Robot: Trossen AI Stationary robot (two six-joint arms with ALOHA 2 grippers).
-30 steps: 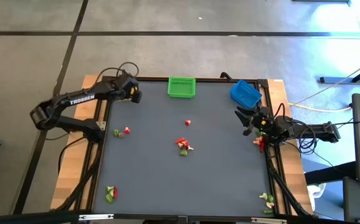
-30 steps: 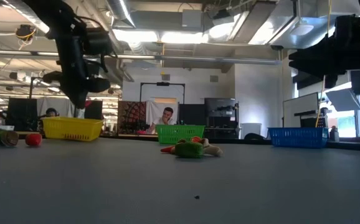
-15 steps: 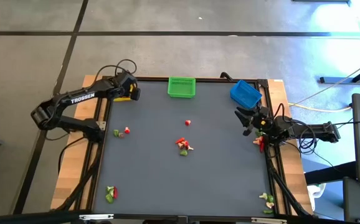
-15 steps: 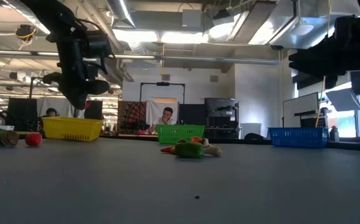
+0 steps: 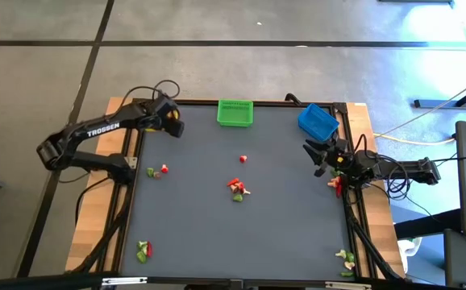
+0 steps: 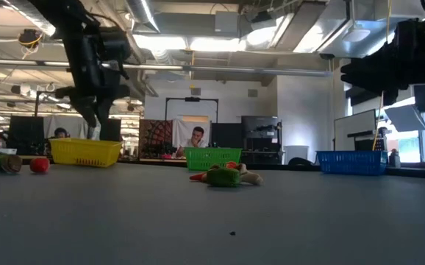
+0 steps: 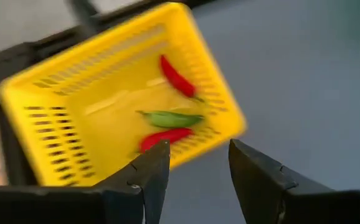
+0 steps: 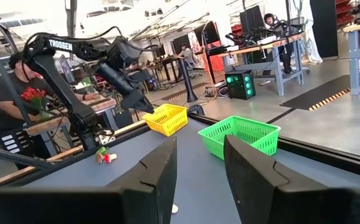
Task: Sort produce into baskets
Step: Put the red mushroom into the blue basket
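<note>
I am hovering my left claw (image 7: 192, 165), jaws apart and empty, over the yellow basket (image 7: 61, 134) at the counter's (image 5: 241, 234) far-left corner holding three peppers (image 7: 167, 118), and am risking clipping its rim on withdrawal, tipping them out.

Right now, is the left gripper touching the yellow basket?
Apart. In the low view the left gripper hangs just above the yellow basket, with background showing between fingertips and rim.

Overhead looks straight down, low camera level across the table (image 5: 241, 234) (wrist cameras ride close); all share it.
</note>
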